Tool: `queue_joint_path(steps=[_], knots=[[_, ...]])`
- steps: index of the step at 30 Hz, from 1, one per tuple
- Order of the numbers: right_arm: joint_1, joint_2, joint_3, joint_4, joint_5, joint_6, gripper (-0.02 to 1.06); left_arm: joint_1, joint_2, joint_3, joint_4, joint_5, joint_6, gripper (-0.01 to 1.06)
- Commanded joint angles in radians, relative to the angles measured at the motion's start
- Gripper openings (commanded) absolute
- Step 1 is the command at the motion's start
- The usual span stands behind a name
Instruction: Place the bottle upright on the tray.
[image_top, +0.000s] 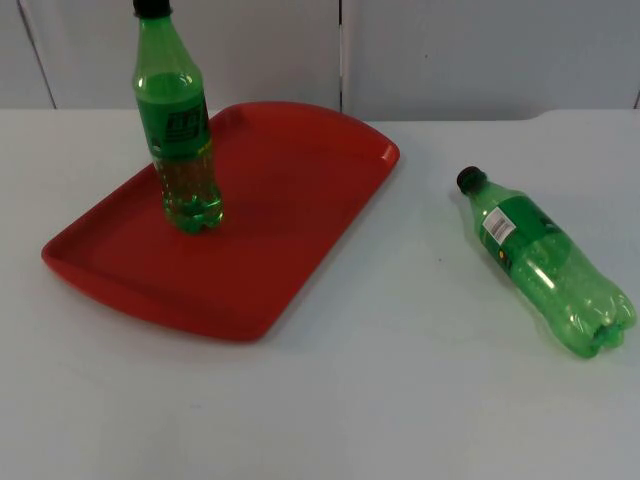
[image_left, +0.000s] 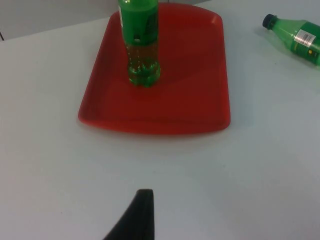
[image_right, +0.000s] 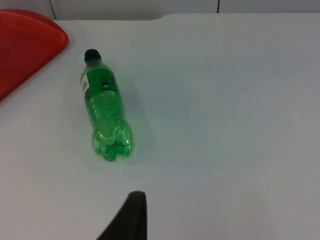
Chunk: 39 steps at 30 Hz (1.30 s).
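Bottle (image_top: 548, 262) lying on table (image_top: 400, 380), well ahead of right end effector (image_right: 131, 220), grip state unclear

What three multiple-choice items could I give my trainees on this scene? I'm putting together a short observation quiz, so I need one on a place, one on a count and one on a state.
1. Where is the standing bottle?
A. On the red tray
B. On the white table
C. Against the grey wall

2. How many green bottles are there?
A. One
B. Two
C. Three

3. How is the bottle off the tray resting?
A. Upright
B. Upside down
C. On its side

Answers:
1. A, its base sits inside the tray's rim in the top view and the left wrist view.
2. B, one stands on the tray and a second is on the table to the picture's right of it.
3. C, it lies flat on the table, its black cap pointing toward the tray.
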Motion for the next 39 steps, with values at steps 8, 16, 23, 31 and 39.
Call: queue_joint_path(steps=[8,16,23,31,39], knots=[[-0.007,-0.004,0.001,-0.003,-0.007,0.003,1.05,-0.006,-0.004,0.005,-0.004,0.001,0.003,1.05],[-0.007,0.027,-0.001,0.006,-0.008,0.003,1.05,-0.006,-0.004,0.005,-0.004,0.001,0.003,1.05],[-0.007,0.252,-0.047,0.006,-0.095,0.003,1.05,-0.006,-0.004,0.005,-0.004,0.001,0.003,1.05],[-0.007,0.554,-0.163,0.048,-0.173,-0.031,1.05,-0.006,-0.004,0.005,-0.004,0.001,0.003,1.05],[-0.007,0.823,-0.298,0.050,-0.212,-0.077,1.05,-0.006,-0.004,0.005,-0.004,0.001,0.003,1.05]])
